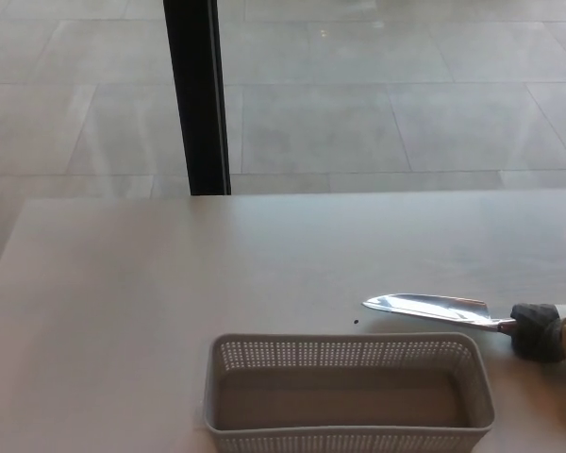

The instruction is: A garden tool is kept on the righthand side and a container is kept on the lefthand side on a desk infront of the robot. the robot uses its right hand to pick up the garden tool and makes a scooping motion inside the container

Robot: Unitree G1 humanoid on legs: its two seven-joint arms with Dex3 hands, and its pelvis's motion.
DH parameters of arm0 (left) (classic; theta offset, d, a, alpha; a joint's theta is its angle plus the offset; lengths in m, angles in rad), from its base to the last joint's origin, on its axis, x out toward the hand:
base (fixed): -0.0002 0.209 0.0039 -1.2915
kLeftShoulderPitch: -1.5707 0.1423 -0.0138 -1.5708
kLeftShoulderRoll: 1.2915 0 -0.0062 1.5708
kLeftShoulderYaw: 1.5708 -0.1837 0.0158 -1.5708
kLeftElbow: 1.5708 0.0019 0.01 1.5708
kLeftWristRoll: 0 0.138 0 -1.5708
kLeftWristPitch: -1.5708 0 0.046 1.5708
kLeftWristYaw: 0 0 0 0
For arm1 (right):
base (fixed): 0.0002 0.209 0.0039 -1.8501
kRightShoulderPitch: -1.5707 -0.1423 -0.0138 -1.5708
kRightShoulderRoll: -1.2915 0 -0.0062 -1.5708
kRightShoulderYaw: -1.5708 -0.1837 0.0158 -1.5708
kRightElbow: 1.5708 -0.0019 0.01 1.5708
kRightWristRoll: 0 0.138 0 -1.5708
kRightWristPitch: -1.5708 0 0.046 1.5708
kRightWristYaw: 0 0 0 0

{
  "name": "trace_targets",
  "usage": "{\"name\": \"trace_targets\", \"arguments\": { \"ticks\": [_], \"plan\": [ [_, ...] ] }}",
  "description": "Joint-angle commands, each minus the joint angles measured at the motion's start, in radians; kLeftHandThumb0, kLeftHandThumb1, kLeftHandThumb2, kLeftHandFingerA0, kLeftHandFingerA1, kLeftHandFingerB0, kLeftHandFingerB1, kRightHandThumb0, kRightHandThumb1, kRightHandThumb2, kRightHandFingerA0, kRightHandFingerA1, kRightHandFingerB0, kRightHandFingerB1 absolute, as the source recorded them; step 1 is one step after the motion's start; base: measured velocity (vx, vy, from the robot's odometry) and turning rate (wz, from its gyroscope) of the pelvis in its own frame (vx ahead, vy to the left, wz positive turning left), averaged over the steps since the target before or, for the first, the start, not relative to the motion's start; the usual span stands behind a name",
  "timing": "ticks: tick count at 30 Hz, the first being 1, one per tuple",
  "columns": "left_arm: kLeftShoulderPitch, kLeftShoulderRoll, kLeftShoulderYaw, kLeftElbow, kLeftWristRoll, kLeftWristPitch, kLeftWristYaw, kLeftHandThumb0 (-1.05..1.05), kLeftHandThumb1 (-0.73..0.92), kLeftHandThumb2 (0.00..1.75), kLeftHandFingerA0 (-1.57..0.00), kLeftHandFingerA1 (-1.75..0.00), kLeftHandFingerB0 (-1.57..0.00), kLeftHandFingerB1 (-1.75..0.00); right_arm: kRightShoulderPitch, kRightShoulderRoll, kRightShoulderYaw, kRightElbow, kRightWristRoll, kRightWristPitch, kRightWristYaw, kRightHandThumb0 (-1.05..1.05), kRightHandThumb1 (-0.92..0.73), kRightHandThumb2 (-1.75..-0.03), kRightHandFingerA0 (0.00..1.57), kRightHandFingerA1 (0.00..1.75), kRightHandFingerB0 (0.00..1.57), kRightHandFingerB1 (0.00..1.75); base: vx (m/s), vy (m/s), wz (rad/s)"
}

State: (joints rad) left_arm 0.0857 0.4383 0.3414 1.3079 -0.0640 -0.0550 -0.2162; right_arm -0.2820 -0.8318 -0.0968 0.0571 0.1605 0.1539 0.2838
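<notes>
Desk (170, 283): a pale, plain top is seen filling the lower half of the head view.
Speck (357, 322): a small dark dot is seen on the desk top.
Floor (377, 113): large grey tiles with thin joints are shown beyond the desk.
Post (197, 94): a black upright is seen rising from behind the desk's far edge.

Grey perforated basket (349, 392), shiny silver trowel (429, 308) with black collar, possibly tan handle, pale desk (170, 283).
</notes>
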Motion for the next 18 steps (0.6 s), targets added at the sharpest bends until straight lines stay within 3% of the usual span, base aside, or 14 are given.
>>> {"name": "trace_targets", "arguments": {
  "ticks": [1,4,5,6,7,8,9,10,11,12,15,18],
  "plan": [
    [0.010,0.021,0.001,0.005,-0.006,-0.009,0.002,-0.41,-0.45,1.30,-0.94,-1.29,-0.89,-1.18,-0.066,-0.031,0.170,0.068,-0.181,-0.084,0.127,-0.94,-0.65,-1.02,0.00,0.09,0.11,0.17,0.00,0.000,0.00],
    [0.015,0.024,0.012,0.003,-0.019,-0.008,-0.018,-0.44,-0.41,1.29,-0.86,-1.29,-0.83,-1.18,-0.095,-0.024,0.236,0.096,-0.220,-0.091,0.138,-0.94,-0.64,-1.04,0.00,0.10,0.12,0.18,0.00,0.000,0.00],
    [0.017,0.024,0.010,0.003,-0.016,-0.015,-0.021,-0.61,-0.36,1.24,-0.96,-1.21,-0.87,-1.11,-0.103,-0.020,0.255,0.102,-0.230,-0.087,0.142,-0.94,-0.64,-1.04,0.00,0.10,0.12,0.21,0.00,0.000,0.00],
    [0.017,0.024,0.010,0.003,-0.015,-0.015,-0.021,-0.61,-0.36,1.24,-0.96,-1.21,-0.87,-1.11,-0.106,-0.021,0.260,0.106,-0.231,-0.088,0.142,-0.94,-0.64,-1.04,0.00,0.10,0.12,0.21,0.00,0.000,0.00],
    [0.016,0.023,0.009,0.005,-0.012,-0.014,-0.009,-0.48,-0.43,1.31,-0.95,-1.26,-0.89,-1.16,-0.112,-0.020,0.268,0.114,-0.235,-0.084,0.145,-0.95,-0.64,-1.04,0.00,0.09,0.12,0.20,0.00,0.000,0.00],
    [0.013,0.021,0.011,0.008,-0.014,-0.010,-0.003,-0.54,-0.39,1.24,-0.96,-1.21,-0.85,-1.14,-0.121,-0.020,0.283,0.130,-0.250,-0.084,0.147,-0.95,-0.66,-1.05,0.00,0.10,0.11,0.20,0.00,0.000,0.00],
    [0.010,0.021,0.015,0.010,-0.017,-0.003,-0.001,-0.44,-0.41,1.29,-0.84,-1.29,-0.80,-1.17,-0.133,-0.022,0.306,0.153,-0.275,-0.084,0.149,-0.95,-0.66,-1.06,0.00,0.09,0.11,0.19,0.00,0.000,0.00],
    [0.009,0.021,0.014,0.011,-0.015,0.000,-0.001,-0.44,-0.41,1.29,-0.84,-1.29,-0.80,-1.17,-0.137,-0.024,0.314,0.161,-0.282,-0.083,0.151,-0.95,-0.66,-1.06,0.00,0.09,0.11,0.19,0.00,0.000,0.00],
    [0.013,0.019,0.018,0.008,-0.020,0.000,-0.007,-0.36,-0.47,1.25,-1.02,-1.30,-0.92,-1.20,-0.150,-0.022,0.328,0.176,-0.293,-0.082,0.157,-0.91,-0.80,-0.64,0.00,0.17,0.06,0.25,0.00,0.000,0.00],
    [0.017,0.019,0.008,0.008,-0.008,-0.010,-0.010,-0.49,-0.41,1.28,-1.00,-1.27,-0.88,-1.19,-0.158,-0.020,0.339,0.191,-0.304,-0.084,0.160,-0.95,-0.66,-1.05,0.00,0.09,0.12,0.20,0.00,0.000,0.00],
    [0.019,0.018,-0.004,0.011,0.005,-0.017,0.003,-0.53,-0.39,1.30,-0.88,-1.27,-0.82,-1.18,-0.175,-0.025,0.390,0.248,-0.372,-0.123,0.152,-0.99,-0.69,-1.05,0.00,0.10,0.07,0.18,0.00,0.000,0.00],
    [0.024,0.016,0.004,0.007,-0.007,-0.017,-0.007,-0.42,-0.45,1.34,-0.91,-1.26,-0.85,-1.17,-0.187,-0.012,0.407,0.306,-0.387,-0.140,0.147,-0.99,-0.69,-1.05,0.00,0.10,0.11,0.20,0.00,0.000,0.00]
  ]
}}
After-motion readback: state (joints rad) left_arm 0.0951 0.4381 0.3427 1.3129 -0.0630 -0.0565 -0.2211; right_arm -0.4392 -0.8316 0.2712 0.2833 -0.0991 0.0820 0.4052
